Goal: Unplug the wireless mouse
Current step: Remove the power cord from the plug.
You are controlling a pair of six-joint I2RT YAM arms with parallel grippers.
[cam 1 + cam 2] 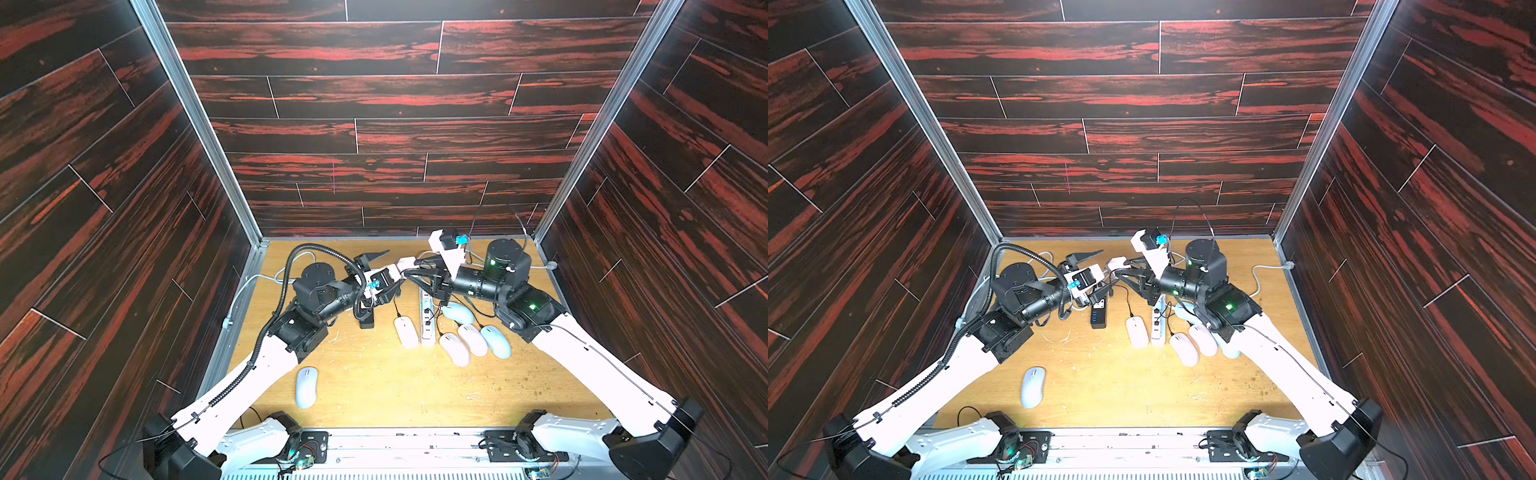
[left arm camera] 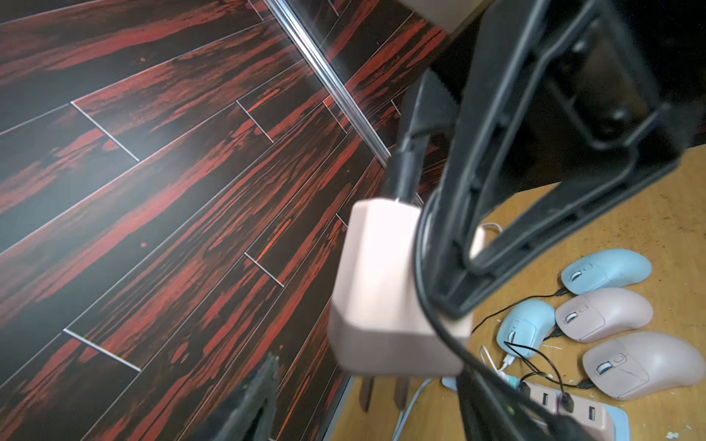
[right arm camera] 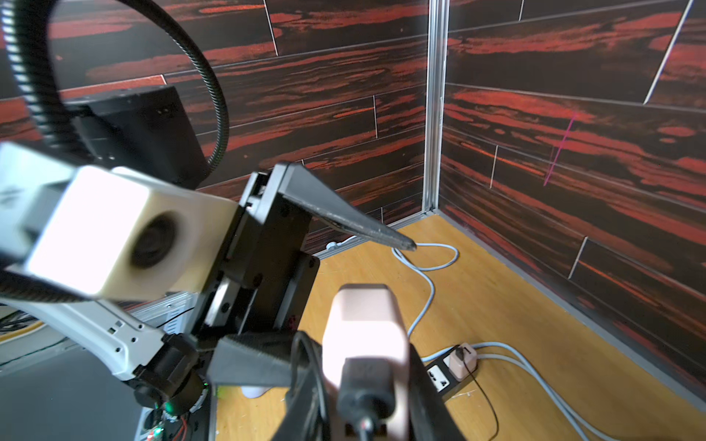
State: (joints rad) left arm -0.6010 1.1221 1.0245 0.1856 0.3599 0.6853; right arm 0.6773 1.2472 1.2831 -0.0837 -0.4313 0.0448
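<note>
A pink charger (image 1: 405,262) (image 1: 1116,262) hangs above the back of the table, and my right gripper (image 1: 420,266) (image 3: 363,401) is shut on it. A black USB plug (image 3: 366,389) sits in the charger's end, its cable trailing down. My left gripper (image 1: 386,271) (image 2: 376,404) is open, its jaws straddling the charger (image 2: 382,286) with a gap at one finger (image 2: 259,397). A white mouse (image 1: 406,331) (image 1: 1137,331) lies on the table below; a black cable rises from it toward the grippers.
A white power strip (image 1: 427,322) lies beside that mouse, with several pink and blue mice (image 1: 472,338) to its right, cabled. A black power strip (image 1: 366,318) sits under the left wrist. One loose mouse (image 1: 306,386) lies front left.
</note>
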